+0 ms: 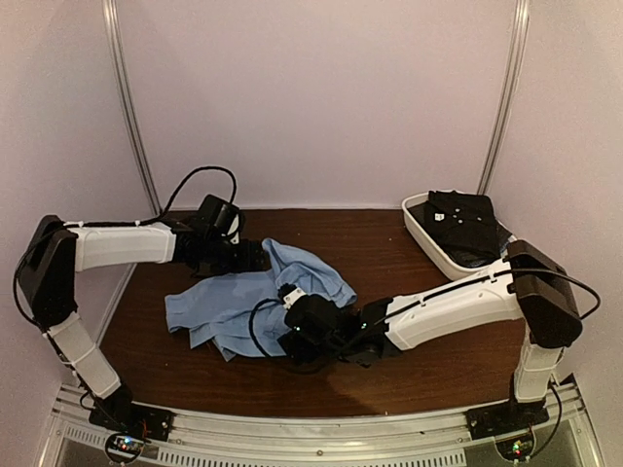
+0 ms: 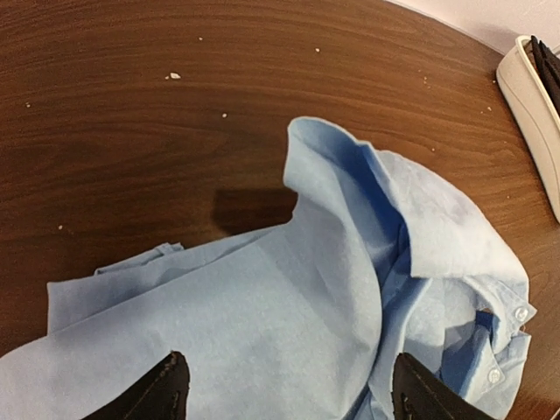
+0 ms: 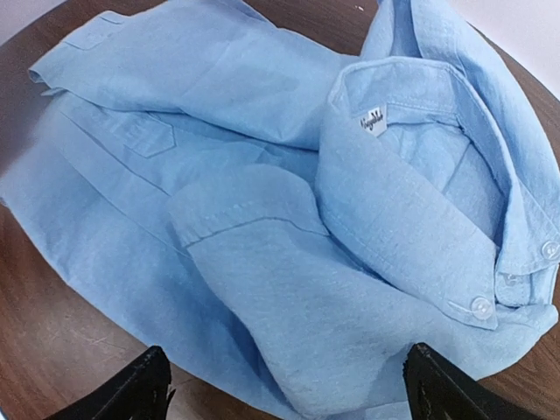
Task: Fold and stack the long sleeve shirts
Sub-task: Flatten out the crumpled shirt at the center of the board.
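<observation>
Light blue shirt (image 1: 243,304) lies crumpled mid-desk (image 1: 380,243), not yet folded.
Left fingers (image 2: 171,389) and right fingers (image 3: 140,389) are spread over it, pinching nothing; all folding and stacking remain.

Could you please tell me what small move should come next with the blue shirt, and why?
I would probably lower the right gripper onto the collar and close: the light blue shirt lies crumpled, and both it and the left gripper hover open, holding nothing.
</observation>
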{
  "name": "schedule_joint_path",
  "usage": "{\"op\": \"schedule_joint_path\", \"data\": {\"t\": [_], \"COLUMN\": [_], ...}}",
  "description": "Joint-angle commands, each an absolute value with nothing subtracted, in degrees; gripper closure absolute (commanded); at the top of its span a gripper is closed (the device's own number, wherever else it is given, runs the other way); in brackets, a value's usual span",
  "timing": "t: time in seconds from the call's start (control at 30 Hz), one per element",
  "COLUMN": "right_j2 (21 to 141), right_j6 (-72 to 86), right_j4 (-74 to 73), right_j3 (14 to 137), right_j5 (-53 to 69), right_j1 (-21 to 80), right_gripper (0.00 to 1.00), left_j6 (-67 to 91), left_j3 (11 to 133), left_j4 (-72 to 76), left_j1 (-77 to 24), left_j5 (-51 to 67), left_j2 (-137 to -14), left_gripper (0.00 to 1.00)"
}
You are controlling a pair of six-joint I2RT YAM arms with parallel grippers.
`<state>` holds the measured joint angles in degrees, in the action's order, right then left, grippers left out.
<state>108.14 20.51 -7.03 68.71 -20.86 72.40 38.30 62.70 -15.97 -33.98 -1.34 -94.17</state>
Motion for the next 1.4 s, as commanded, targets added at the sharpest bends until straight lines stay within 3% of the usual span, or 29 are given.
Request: {"op": "schedule_joint_path", "data": {"t": [0.0, 0.1, 0.27, 0.33, 0.4, 0.53, 0.63, 1.0, 1.37], "right_j2": [110.4, 112.5, 112.8, 111.7, 110.5, 107.1, 103.9, 85.0, 73.0], "right_j6": [22.6, 23.6, 25.2, 26.4, 27.4, 28.7, 29.6, 23.1, 4.2], "right_j4": [-9.6, -10.6, -10.8, -11.1, -11.4, -13.1, -14.8, -17.2, -13.0], "right_j3": [70.7, 71.9, 71.8, 71.0, 70.2, 68.9, 68.2, 69.0, 80.4], "right_j5": [-26.6, -28.6, -29.1, -29.7, -30.2, -32.1, -33.3, -40.0, -39.8], "right_j1": [72.4, 72.4, 71.7, 71.1, 70.5, 69.2, 67.7, 60.5, 58.0], "right_gripper": [0.07, 0.15, 0.41, 0.56, 0.71, 0.88, 0.96, 1.00, 1.00], "left_j6": [36.5, 36.2, 36.3, 36.2, 36.3, 35.7, 34.4, 25.7, 15.7], "left_j3": [68.9, 73.2, 78.7, 80.6, 81.5, 81.9, 81.8, 83.9, 94.1], "left_j4": [-9.9, -9.9, -10.0, -9.9, -10.4, -11.4, -12.5, -20.6, -25.2], "left_j1": [-32.6, -32.4, -32.2, -32.2, -32.2, -32.2, -32.2, -32.3, -32.3], "left_j5": [2.3, 2.8, 4.0, 4.2, 3.8, 1.9, -0.6, -10.6, -5.2], "left_j2": [-100.0, -105.2, -111.7, -113.0, -113.5, -111.9, -109.2, -89.9, -70.5], "left_gripper": [0.19, 0.20, 0.29, 0.39, 0.58, 0.92, 1.00, 1.00, 1.00]}}
